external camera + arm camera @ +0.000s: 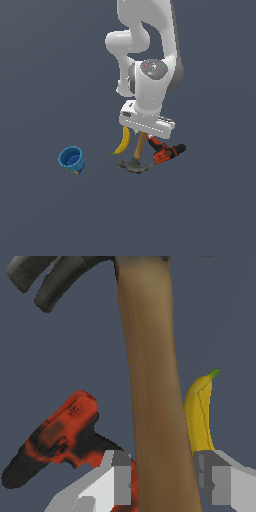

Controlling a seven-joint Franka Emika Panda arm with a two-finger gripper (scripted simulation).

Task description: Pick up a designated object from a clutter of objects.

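The hammer (150,381), with a long brown wooden handle and a dark grey claw head (134,165), is held above the floor between the banana and the drill. My gripper (143,135) is straight above its handle. In the wrist view the gripper (162,478) straddles the handle, and both grey fingers (121,476) press against its sides, so it is shut on the handle. The hammer head hangs above the floor in the exterior view. My hand hides only the end of the handle there.
A yellow banana (122,141) lies just to the exterior view's left of the handle. A red-and-black power drill (165,151) lies close on the exterior view's right. A small blue cup (71,159) stands apart, further to the exterior view's left.
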